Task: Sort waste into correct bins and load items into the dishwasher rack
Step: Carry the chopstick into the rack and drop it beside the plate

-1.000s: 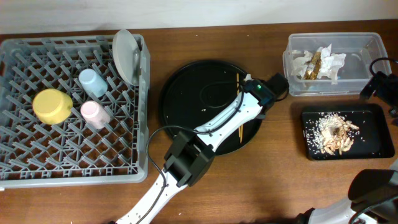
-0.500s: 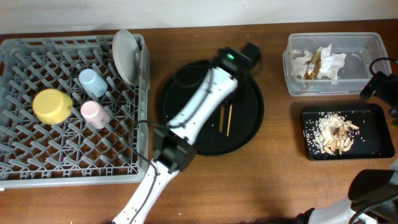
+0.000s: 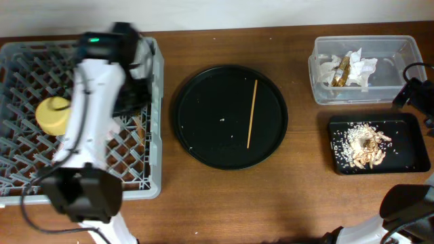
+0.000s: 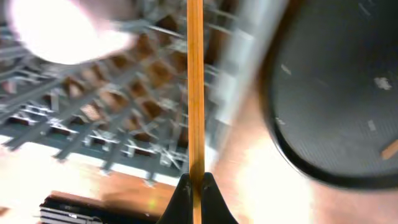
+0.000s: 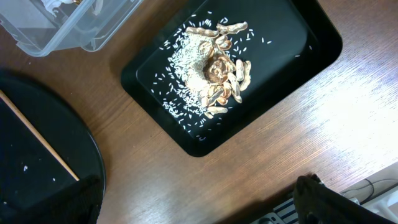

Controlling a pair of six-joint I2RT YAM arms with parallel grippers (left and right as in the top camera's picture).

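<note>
Over from the round black tray (image 3: 210, 129) have swung the left jaws, pinched shut partway along one chopstick (image 4: 195, 81), thin, light and stiff, poking straight out ahead of them over the dishwasher rack (image 3: 27, 183); the right jaws stand wide apart, empty.

The dishwasher rack (image 3: 17, 156) sits at the left of the desk (image 3: 305, 196), with the bowl (image 3: 51, 115) inside it. The round tray (image 3: 210, 102) lies mid-desk, one chopstick (image 3: 251, 114) on it. At right, the tub (image 3: 400, 51) holds wrappers (image 3: 348, 69). Before it, the shallow tray (image 3: 410, 159) carries food scraps (image 3: 364, 146).
</note>
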